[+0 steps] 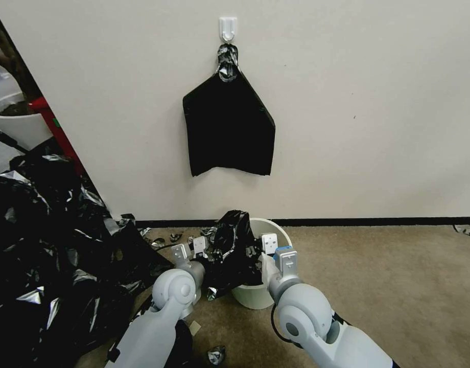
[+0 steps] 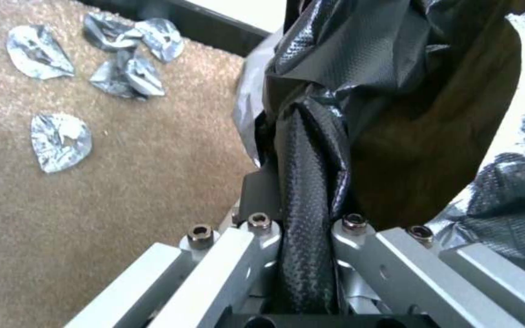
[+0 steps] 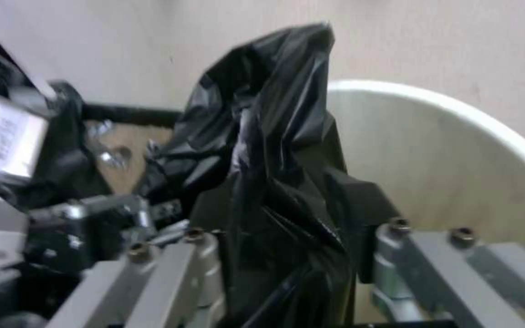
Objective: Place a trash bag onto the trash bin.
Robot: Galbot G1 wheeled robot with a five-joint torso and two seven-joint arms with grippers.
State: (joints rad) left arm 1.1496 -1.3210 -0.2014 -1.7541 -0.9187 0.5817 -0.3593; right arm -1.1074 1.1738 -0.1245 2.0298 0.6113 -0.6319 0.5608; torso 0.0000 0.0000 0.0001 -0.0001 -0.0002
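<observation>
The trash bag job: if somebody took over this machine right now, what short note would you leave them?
Left pincer: shut on the trash bag, at the trash bin's left side.
Right pincer: opening around the same bag, over the bin's opening.
Bin: stands on the carpet by the wall.
Done: bag held by the left pincer, bunched over the bin's left rim.
Left: spread it open and fit it round the rim.

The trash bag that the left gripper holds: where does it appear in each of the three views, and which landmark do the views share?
Head view: the trash bag is bunched over the left half of the trash bin.
Left wrist view: the bag runs as a twisted strand into the left gripper.
Right wrist view: it rises from the right gripper.
Shared landmark: the black baseboard along the wall.
</observation>
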